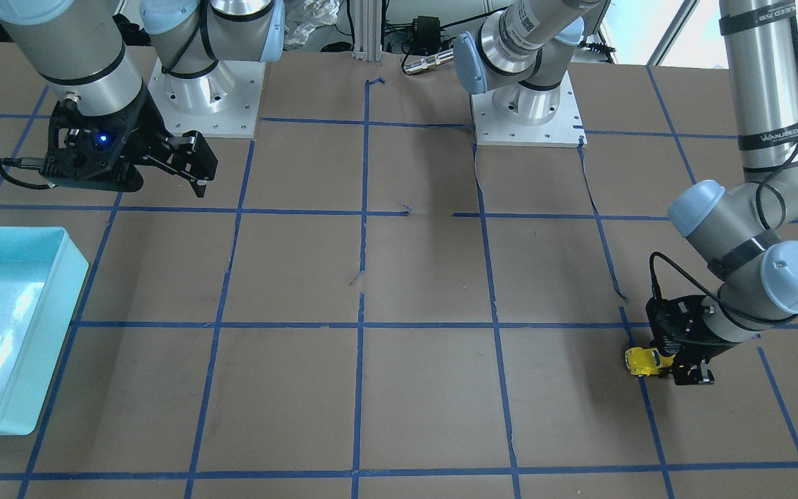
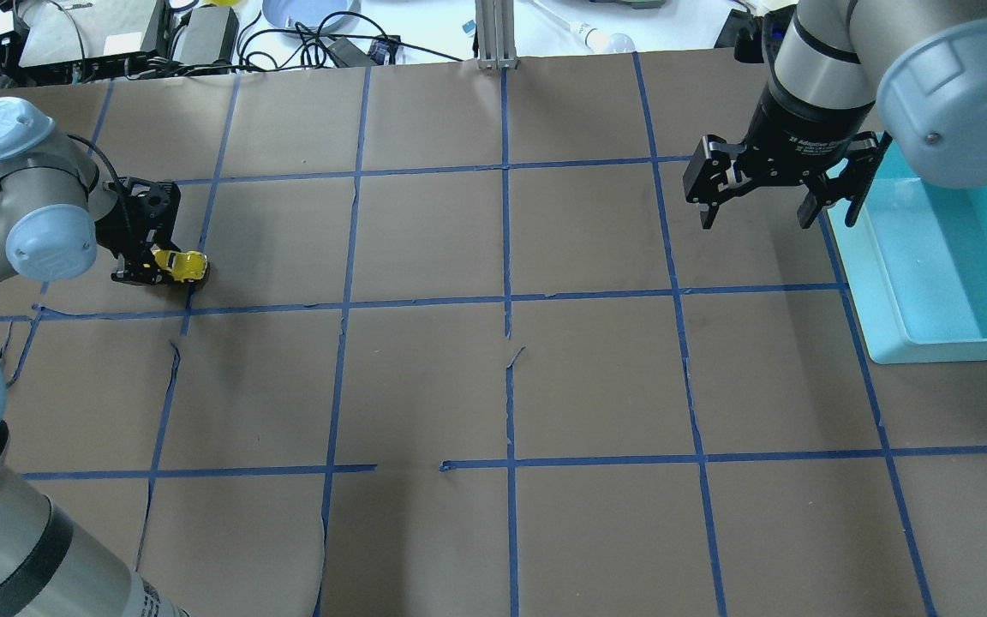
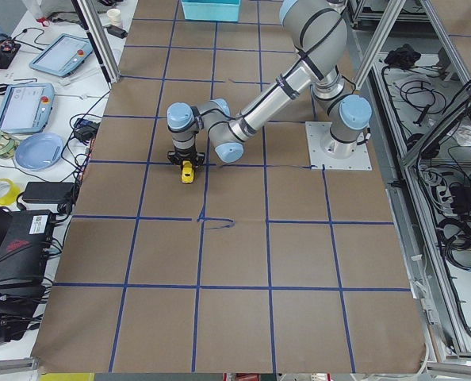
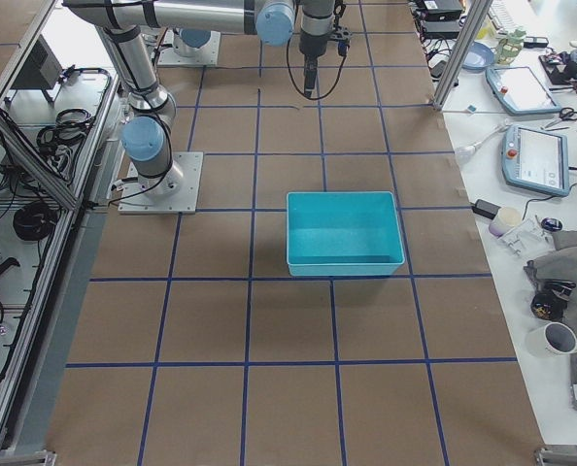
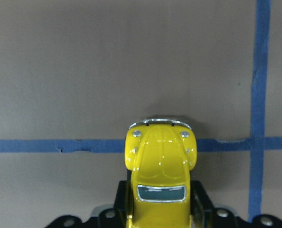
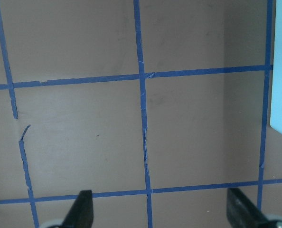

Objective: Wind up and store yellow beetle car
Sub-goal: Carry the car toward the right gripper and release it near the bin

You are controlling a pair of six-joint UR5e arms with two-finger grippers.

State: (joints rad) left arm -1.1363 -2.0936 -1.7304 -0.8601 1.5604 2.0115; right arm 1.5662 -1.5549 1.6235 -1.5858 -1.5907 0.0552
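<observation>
The yellow beetle car is small and glossy and sits low at the brown table surface on the robot's left side, beside a blue tape crossing. My left gripper is opening around its rear half. In the left wrist view the car points away from the camera, with a black finger on each side. It also shows in the front-facing view and in the exterior left view. My right gripper is open and empty, hovering above the table just left of the teal bin.
The teal bin is empty and stands on the robot's right side, also in the exterior right view. Blue tape lines grid the brown paper. Cables and devices lie beyond the far edge.
</observation>
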